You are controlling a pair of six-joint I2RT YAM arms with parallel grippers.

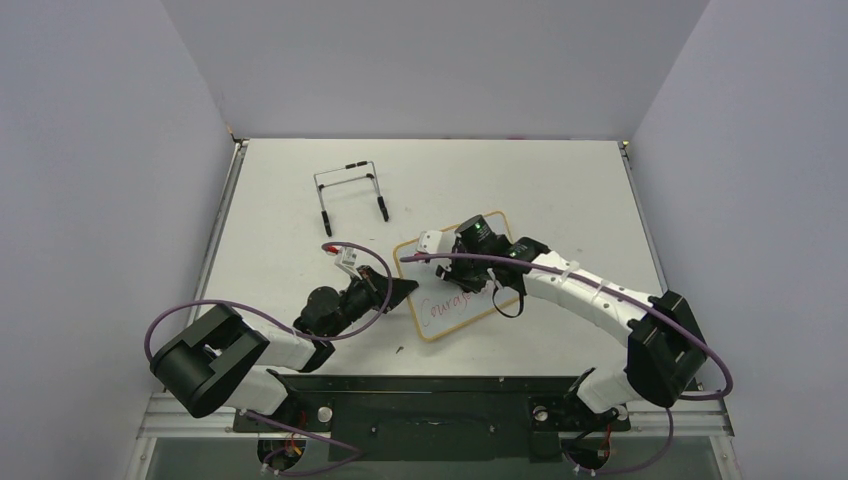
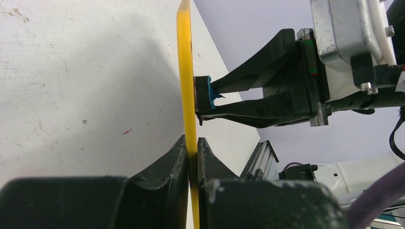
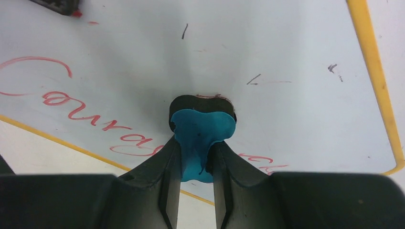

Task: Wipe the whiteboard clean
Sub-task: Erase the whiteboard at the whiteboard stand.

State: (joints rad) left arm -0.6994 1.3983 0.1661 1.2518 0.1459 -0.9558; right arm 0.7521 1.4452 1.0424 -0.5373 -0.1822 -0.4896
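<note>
One bench point(image 1: 560, 180) carries the whiteboard point(image 1: 445, 300) near its middle. My left end effector point(image 2: 192, 143) is clamped on its left edge, and my right end effector point(image 3: 197, 152) grips the blue eraser point(image 3: 203, 129) against it. I'd press flat, sweeping nearward over the red writing point(image 3: 86, 107).
</note>
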